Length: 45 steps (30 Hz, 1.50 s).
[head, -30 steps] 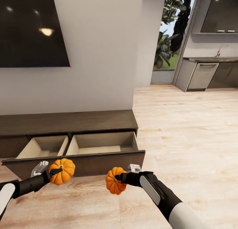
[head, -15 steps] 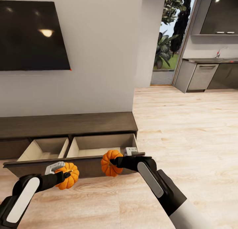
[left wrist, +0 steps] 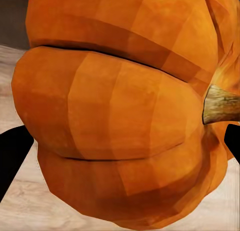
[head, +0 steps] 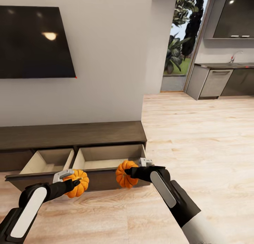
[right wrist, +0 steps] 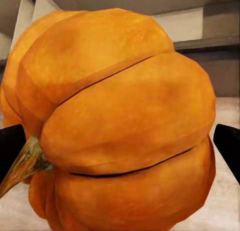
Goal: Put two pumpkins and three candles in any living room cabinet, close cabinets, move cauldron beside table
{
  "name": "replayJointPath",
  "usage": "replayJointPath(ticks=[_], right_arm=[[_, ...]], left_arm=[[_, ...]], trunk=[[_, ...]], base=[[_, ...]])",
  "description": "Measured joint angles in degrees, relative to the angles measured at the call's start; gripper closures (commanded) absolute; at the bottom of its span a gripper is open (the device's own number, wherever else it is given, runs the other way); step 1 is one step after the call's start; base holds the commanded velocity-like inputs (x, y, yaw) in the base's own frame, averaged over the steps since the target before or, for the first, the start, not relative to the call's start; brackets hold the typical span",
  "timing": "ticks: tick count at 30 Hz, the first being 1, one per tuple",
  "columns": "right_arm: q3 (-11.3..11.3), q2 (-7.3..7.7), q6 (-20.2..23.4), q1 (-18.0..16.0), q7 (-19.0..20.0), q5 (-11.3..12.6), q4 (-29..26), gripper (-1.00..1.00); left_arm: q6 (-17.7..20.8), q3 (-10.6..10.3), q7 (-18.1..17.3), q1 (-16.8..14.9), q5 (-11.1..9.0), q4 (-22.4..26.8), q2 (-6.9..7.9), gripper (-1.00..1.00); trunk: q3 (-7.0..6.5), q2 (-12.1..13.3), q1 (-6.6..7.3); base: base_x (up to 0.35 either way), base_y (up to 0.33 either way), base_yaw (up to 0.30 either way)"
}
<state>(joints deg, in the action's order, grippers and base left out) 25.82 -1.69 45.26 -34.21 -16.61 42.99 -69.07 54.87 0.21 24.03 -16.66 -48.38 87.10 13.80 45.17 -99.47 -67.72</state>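
Note:
Two orange pumpkins hang in front of the low dark-brown cabinet (head: 70, 135), whose two drawers stand pulled out with pale insides. My left gripper (head: 74, 183) is shut on the left pumpkin (head: 78, 188), low before the left drawer's front panel. The right gripper (head: 127, 173) is shut on the right pumpkin (head: 125, 174), just at the front edge of the right drawer (head: 106, 159). Up close, the left pumpkin (left wrist: 120, 111) shows its brown stem, and the right pumpkin (right wrist: 120, 126) hangs before the open drawer. The candles and the cauldron are out of view.
A black TV (head: 33, 41) hangs on the white wall above the cabinet. Light wood floor (head: 197, 138) stretches right toward a kitchen with grey units (head: 215, 82) and a glass door onto plants.
Both arms carried their pumpkins toward the cabinet: the right one rose to the right drawer's front edge, and the left one moved right. The view shifted slightly upward.

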Motion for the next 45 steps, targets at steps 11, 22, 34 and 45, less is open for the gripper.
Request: replayJointPath(ticks=[11,22,34,45], right_arm=[[-1.41,0.23,0.03,0.03,0.09,0.25,-0.71,1.0],[-1.34,0.26,-0.25,0.04,0.41,0.23,-1.12,1.0],[-1.4,0.26,-0.22,0.05,0.52,0.16,-1.08,1.0],[-1.44,0.11,-0.16,0.03,0.51,0.41,-1.0,1.0]], left_arm=[[0.09,-0.04,-0.01,0.0,-4.07,0.37,-0.1,1.0],[0.22,0.06,0.02,0.01,-4.52,0.48,-0.01,1.0],[0.34,0.09,0.04,0.01,-4.43,0.48,-0.01,1.0],[0.27,0.03,0.0,0.0,-4.66,0.39,-0.01,1.0]], trunk=[[-0.18,0.41,0.25],[-0.18,0.42,0.26],[-0.17,0.42,0.25],[-0.35,0.42,0.23]], base=[[0.086,0.0,0.0],[0.329,0.038,0.0],[0.31,0.188,0.0],[0.224,0.065,-0.007]])
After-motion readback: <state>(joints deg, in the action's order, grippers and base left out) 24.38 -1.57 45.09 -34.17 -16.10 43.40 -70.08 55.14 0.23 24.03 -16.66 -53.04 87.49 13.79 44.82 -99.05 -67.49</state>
